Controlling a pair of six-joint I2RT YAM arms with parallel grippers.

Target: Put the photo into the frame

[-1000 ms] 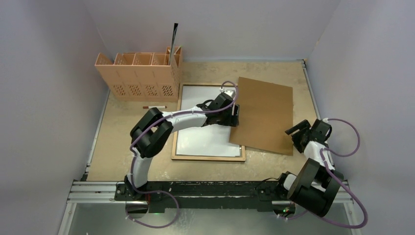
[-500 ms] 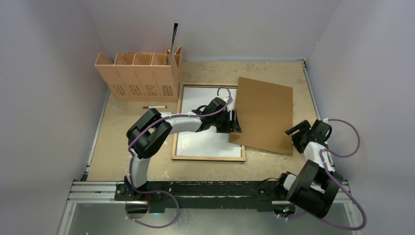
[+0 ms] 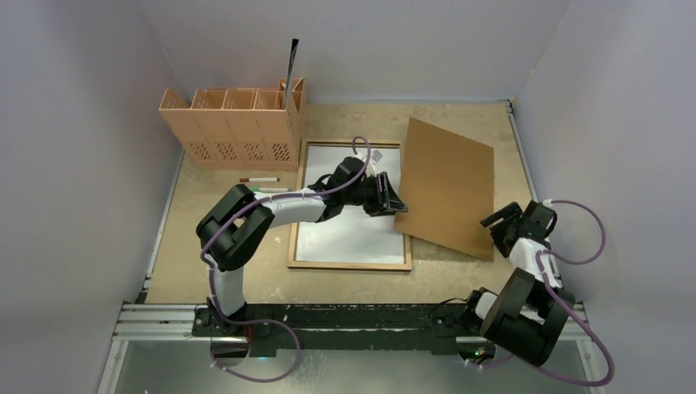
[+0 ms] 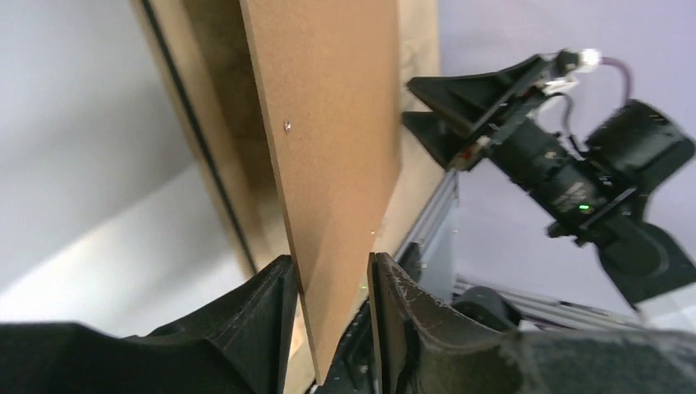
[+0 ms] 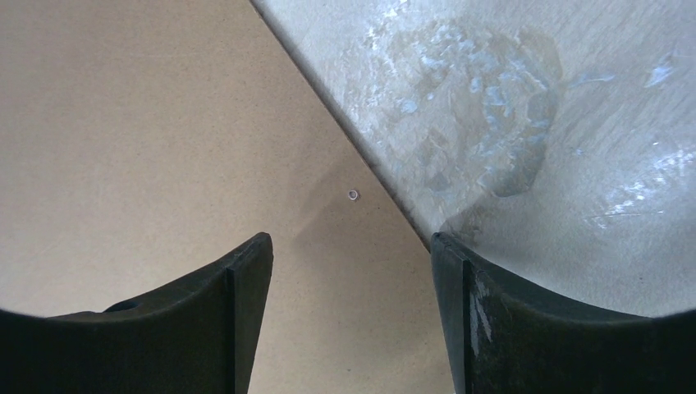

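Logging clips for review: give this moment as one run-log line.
left jaws: part open around backing board edge, board tilted up | right jaws: open above board's near corner | frame: lying flat

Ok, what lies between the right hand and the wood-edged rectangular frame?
The flat brown rectangular board, its left edge between the left hand's part-open fingers, as the top external view shows.

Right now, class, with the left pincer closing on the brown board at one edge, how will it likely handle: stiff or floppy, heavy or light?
Probably stiff: the board looks straight though the left pincer props up only one edge. Likely light, being thin.
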